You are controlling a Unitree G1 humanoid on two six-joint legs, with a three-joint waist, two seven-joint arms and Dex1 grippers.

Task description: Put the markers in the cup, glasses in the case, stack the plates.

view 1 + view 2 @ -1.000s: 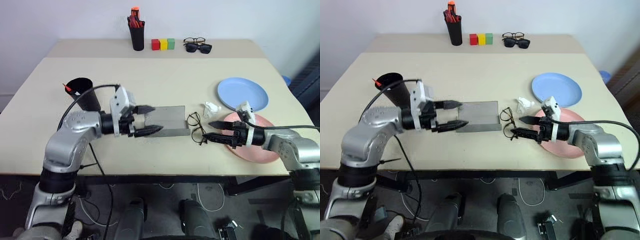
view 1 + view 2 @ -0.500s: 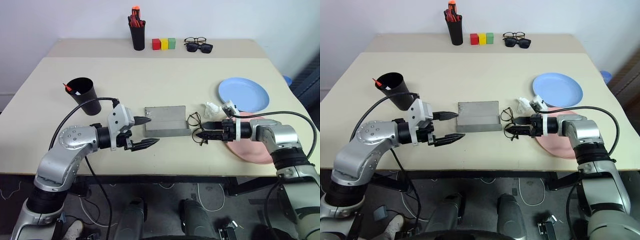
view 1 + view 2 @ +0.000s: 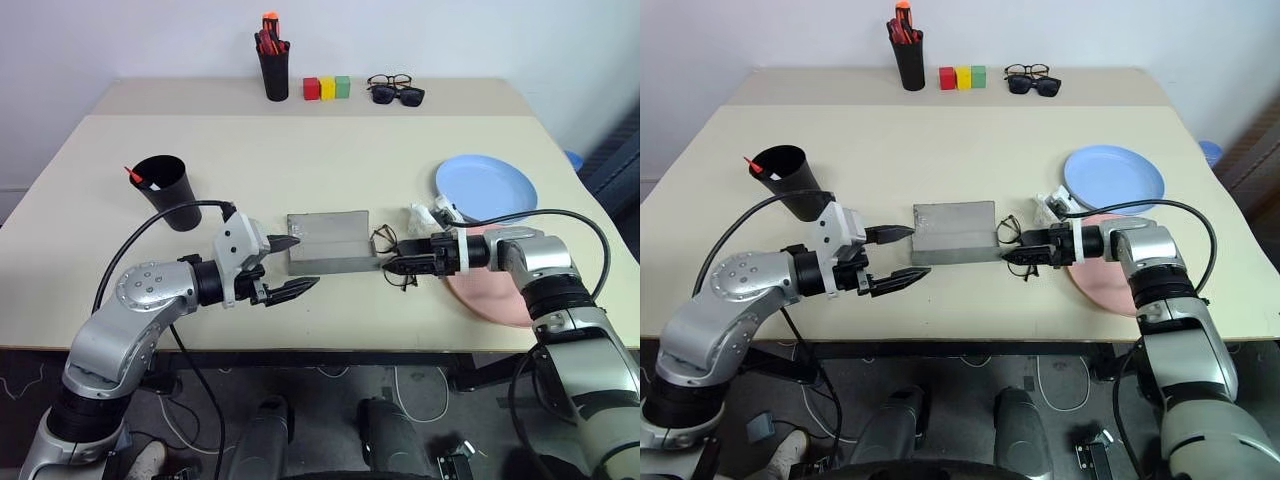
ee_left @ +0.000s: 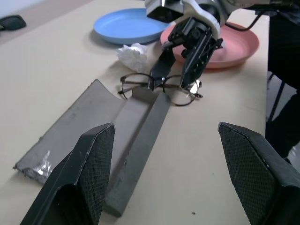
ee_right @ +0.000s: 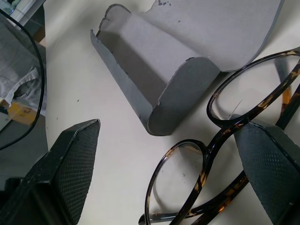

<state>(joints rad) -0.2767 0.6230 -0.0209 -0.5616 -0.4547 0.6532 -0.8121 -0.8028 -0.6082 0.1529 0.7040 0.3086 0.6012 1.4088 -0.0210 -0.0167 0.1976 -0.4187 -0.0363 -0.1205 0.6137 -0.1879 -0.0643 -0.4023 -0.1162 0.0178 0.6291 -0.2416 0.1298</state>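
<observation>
Glasses-into-case step in hand. On the pale desk (image 3: 330, 150): pink plate (image 3: 495, 290) beside blue plate (image 3: 485, 185), unstacked; grey case (image 3: 328, 242) lying open at centre; black cup (image 3: 166, 190) holding markers; glasses (image 3: 390, 252) just beside the case. Right claw (image 3: 1025, 258) spread around the frames, not yet pinching; left claw (image 3: 290, 265) wide, empty. Next: close, lift, lower into case. Plain white wall behind.

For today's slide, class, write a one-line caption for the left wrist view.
Right end effector open over the glasses, beside the open grey case, plates behind.
</observation>
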